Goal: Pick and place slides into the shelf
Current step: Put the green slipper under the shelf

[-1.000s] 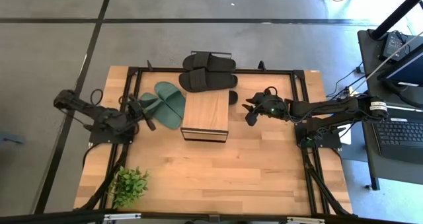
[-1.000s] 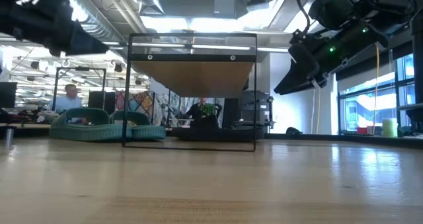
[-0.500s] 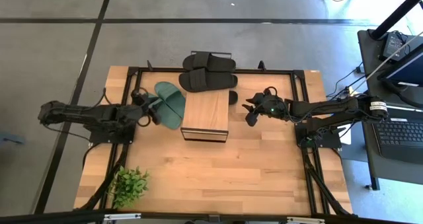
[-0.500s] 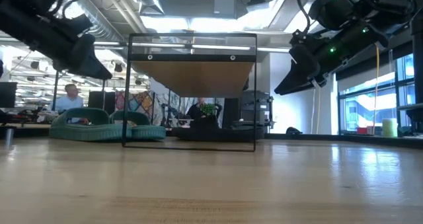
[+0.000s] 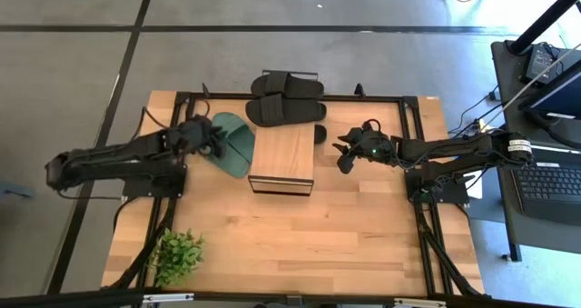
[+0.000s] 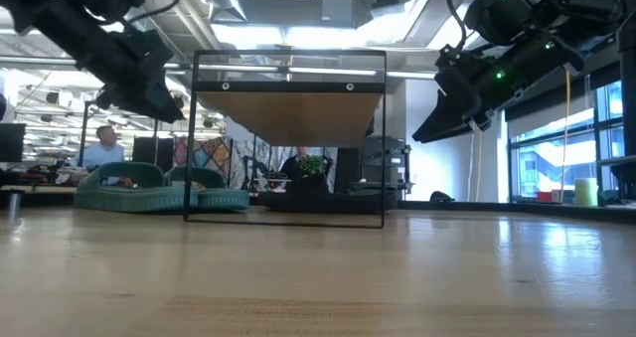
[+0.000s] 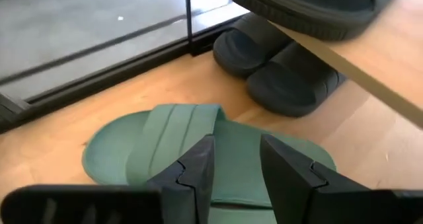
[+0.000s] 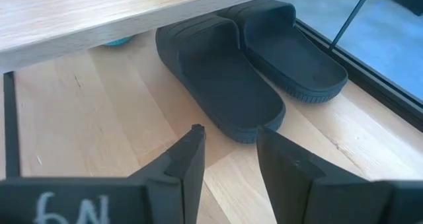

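Note:
Two dark green slides (image 5: 235, 144) lie side by side, soles down, on the table left of the shelf (image 5: 283, 158); my arm covers part of one. My left gripper (image 5: 216, 143) hangs open above them; its fingers point down at the nearer slide's strap (image 7: 178, 128), well clear of the slides (image 6: 159, 190). Two black slides (image 5: 287, 108) rest on the shelf's far end and beyond it. Two more black slides (image 8: 221, 75) sit under the shelf. My right gripper (image 5: 343, 158) waits open to the shelf's right, facing that pair.
A small green potted plant (image 5: 177, 253) stands at the table's near left corner. A black metal frame (image 5: 404, 104) runs round the table's far part. The near half of the table (image 5: 309, 244) is bare wood. People sit in the room beyond (image 6: 104, 143).
My left arm has stretched out, carrying its gripper toward the table's right and far edges until it hangs over the green slides. The slides, the shelf and my right arm have kept still.

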Available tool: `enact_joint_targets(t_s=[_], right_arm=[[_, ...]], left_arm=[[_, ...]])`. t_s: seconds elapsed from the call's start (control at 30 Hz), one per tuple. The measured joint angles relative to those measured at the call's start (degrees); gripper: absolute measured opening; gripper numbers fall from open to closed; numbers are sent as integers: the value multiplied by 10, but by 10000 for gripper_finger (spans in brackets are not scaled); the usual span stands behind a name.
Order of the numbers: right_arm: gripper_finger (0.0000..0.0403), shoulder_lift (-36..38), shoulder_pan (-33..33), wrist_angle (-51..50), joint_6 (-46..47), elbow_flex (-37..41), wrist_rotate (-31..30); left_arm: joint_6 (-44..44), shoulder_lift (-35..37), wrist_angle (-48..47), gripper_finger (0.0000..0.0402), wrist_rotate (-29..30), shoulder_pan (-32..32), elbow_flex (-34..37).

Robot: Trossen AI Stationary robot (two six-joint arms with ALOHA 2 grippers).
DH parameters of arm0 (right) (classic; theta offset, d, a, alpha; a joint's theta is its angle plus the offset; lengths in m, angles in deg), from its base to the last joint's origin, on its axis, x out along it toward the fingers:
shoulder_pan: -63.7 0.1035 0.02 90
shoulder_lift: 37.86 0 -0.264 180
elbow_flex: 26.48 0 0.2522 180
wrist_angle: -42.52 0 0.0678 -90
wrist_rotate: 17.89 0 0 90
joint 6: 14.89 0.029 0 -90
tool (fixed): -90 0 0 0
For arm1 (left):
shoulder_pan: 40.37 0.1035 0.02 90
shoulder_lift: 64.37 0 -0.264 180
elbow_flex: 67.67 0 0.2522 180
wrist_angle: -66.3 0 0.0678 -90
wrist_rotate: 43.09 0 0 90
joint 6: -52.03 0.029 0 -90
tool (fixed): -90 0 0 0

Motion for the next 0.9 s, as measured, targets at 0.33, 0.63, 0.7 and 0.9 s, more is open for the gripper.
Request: enact_joint_targets(t_s=[0.33, 0.63, 0.7, 0.9], right_arm=[[138, 0, 0, 0, 1, 0, 0], [138, 0, 0, 0, 0, 0, 0], [138, 0, 0, 0, 0, 0, 0], [138, 0, 0, 0, -1, 0, 0]], left_arm=[[0, -94, -42, 112, -79, 129, -58], [58, -173, -28, 112, -76, 187, -59], [61, -175, -19, 112, -76, 193, -59], [61, -175, -6, 112, -76, 194, -59]])
